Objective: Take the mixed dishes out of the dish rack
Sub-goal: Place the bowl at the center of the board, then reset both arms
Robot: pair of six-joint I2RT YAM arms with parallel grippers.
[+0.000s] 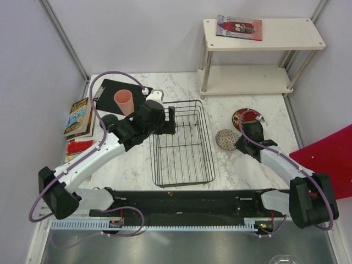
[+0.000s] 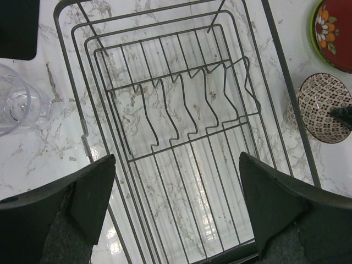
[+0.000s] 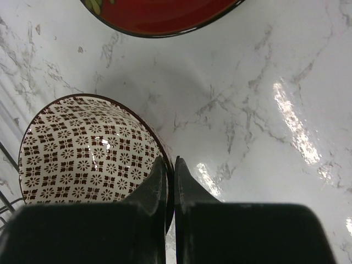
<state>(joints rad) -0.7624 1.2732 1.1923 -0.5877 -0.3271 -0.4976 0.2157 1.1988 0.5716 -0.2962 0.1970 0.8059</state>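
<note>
The black wire dish rack [image 1: 181, 144] stands mid-table and holds no dishes; it also shows in the left wrist view [image 2: 181, 110]. My left gripper [image 1: 165, 118] hovers open over its far left end [image 2: 176, 198]. My right gripper [image 1: 242, 143] is shut on the rim of the patterned beige-brown bowl [image 1: 225, 139], right of the rack; one finger is inside the rim and one outside [image 3: 170, 165]. The bowl [image 3: 82, 148] is upright. The red patterned plate [image 1: 246, 117] with a lime-green outside lies behind it. The pink cup [image 1: 124, 102] stands on a black mat. The clear glass [image 2: 14, 104] stands left of the rack.
A white two-tier shelf [image 1: 258, 55] with a book [image 1: 239, 27] stands at the back right. Books [image 1: 80, 116] and a red brush [image 1: 80, 146] lie at the left edge. A red board [image 1: 330, 159] is at the right. My black base [image 1: 181, 201] lies along the front.
</note>
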